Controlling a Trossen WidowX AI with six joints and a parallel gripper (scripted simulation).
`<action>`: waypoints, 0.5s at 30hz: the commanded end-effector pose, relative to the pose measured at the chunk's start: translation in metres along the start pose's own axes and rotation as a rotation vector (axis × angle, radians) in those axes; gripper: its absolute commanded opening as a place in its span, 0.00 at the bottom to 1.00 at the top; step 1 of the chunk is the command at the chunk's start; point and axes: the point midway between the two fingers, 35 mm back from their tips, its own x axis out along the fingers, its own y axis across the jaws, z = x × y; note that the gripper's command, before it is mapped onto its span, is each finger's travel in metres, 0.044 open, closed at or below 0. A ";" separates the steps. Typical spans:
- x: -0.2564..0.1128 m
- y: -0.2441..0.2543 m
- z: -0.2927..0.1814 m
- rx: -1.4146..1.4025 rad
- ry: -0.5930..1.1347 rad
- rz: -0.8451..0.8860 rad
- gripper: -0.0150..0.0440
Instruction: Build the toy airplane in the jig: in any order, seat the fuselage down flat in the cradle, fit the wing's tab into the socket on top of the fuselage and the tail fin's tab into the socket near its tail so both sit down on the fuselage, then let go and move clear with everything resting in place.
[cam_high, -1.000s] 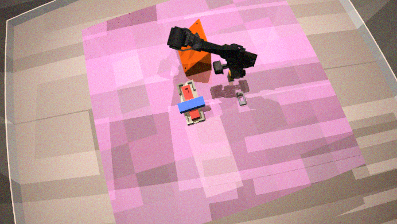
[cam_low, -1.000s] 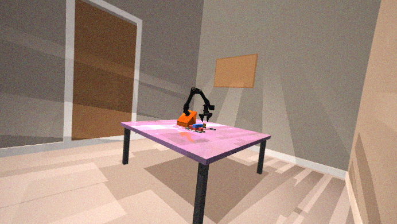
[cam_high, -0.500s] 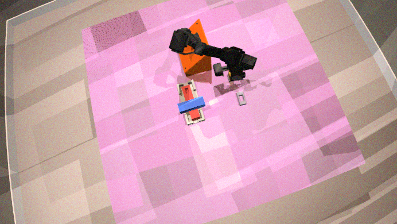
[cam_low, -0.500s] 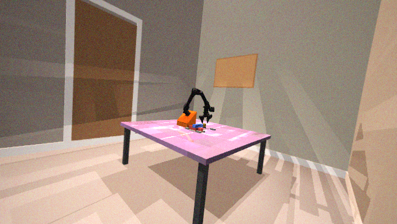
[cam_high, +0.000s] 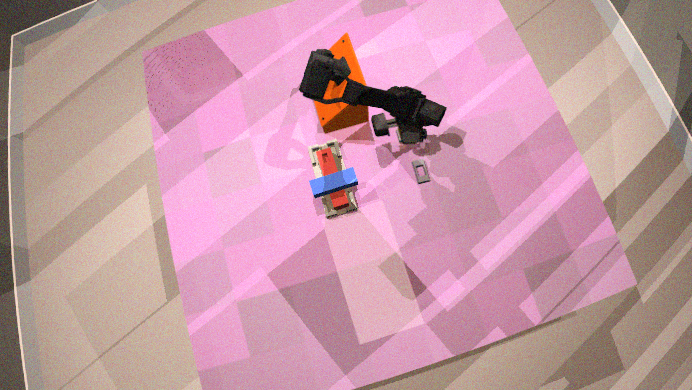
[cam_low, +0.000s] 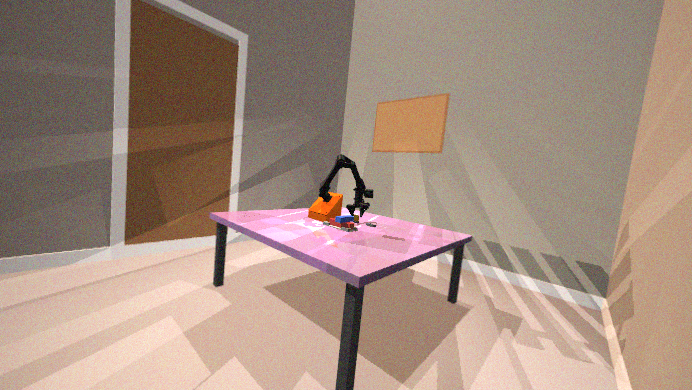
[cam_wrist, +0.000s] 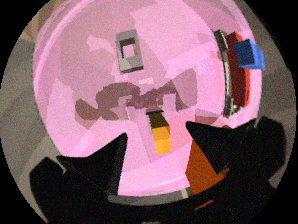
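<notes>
The red fuselage lies in the pale cradle. The blue wing lies across the top of the fuselage; its tab is hidden. A dark open socket shows near the fuselage end closest to the robot base. The yellow tail fin stands apart on the table, its dark end visible in the wrist view. My gripper is open and empty above the fin, one finger to each side; the arm mostly hides the fin in the top view.
A small grey hollow frame lies on the pink table near the fin. The orange robot base stands behind the cradle, close to the fin.
</notes>
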 end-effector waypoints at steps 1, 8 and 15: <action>0.009 -0.002 -0.002 -0.008 0.002 -0.009 1.00; 0.013 -0.003 -0.002 -0.008 0.002 -0.010 0.87; 0.013 -0.003 -0.002 -0.008 0.002 -0.010 0.56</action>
